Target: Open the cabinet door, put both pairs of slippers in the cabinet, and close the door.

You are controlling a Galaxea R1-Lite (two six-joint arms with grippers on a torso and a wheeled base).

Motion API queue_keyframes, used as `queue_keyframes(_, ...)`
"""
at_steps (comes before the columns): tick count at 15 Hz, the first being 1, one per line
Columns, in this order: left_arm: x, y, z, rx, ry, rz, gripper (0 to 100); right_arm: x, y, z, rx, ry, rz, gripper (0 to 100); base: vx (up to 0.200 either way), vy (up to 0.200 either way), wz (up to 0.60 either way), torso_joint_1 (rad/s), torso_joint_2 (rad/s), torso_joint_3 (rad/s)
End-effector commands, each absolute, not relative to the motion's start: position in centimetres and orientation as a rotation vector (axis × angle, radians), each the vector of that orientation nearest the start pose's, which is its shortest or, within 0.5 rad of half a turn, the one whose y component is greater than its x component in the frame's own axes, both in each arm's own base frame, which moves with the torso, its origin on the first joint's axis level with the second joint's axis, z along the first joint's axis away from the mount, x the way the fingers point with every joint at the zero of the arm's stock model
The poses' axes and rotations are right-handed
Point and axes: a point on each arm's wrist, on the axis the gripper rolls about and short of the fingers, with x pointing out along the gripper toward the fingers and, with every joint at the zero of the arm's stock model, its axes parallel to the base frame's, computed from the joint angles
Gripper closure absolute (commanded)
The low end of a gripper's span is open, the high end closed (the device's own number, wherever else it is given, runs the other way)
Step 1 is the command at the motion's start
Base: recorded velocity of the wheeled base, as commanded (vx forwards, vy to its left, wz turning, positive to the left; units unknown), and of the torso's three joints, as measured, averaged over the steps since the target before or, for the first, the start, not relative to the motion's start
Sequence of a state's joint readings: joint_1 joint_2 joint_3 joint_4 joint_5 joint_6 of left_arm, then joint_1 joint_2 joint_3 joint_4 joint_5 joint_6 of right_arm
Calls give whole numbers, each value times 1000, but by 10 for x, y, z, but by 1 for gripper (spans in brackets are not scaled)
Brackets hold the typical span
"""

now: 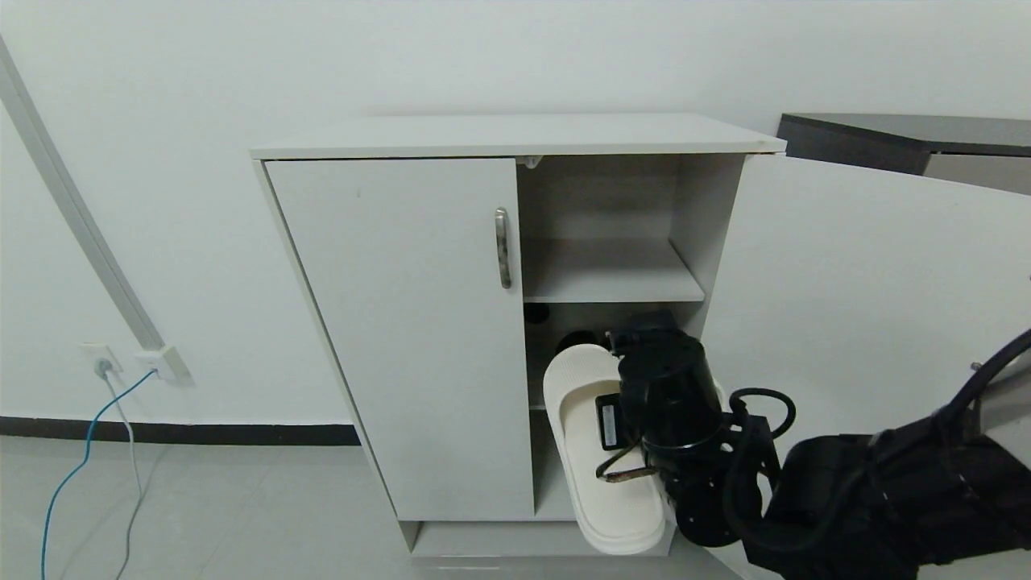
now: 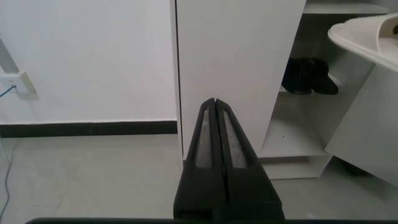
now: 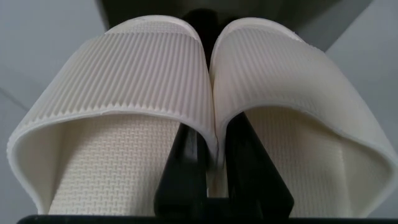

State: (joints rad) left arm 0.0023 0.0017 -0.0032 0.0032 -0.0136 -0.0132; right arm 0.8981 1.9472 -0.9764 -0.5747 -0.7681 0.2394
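Note:
The white cabinet (image 1: 515, 133) has its right door (image 1: 846, 306) swung open and its left door (image 1: 403, 322) closed. My right gripper (image 3: 211, 140) is shut on the inner edges of a pair of white slippers (image 3: 124, 93), held side by side. These white slippers (image 1: 580, 435) hang tilted in front of the open lower compartment, toes toward the cabinet. A black pair of slippers (image 1: 576, 338) rests on the middle shelf inside, and this black pair (image 2: 309, 76) also shows past my left gripper (image 2: 215, 102). That gripper is shut on nothing, low over the floor before the closed door.
The closed door carries a metal handle (image 1: 503, 247). The upper shelf (image 1: 612, 278) is bare. A wall socket with cables (image 1: 105, 366) sits low at the left. A dark tabletop (image 1: 910, 133) stands behind the open door. Grey floor lies to the front left.

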Motion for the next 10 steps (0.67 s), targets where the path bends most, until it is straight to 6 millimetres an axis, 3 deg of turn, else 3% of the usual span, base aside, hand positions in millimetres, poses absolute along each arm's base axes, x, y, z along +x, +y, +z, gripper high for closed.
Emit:
queue_keyframes(1,-23,0,76,-14,2,-11,100,245,282,161,-4,252,54,100,0,0,0,0,0,0)
queue_keyframes(4,-23,0,76,-15,2,-9,100,266,287,184,8,221,-13,100,0,0,0,0,0,0)
queue_keyframes(6,-23,0,76,-15,2,-9,100,276,284,187,0,226,-36,100,0,0,0,0,0,0)
queue_keyframes(10,-23,0,76,-14,2,-11,100,277,283,187,6,224,-40,100,0,0,0,0,0,0)
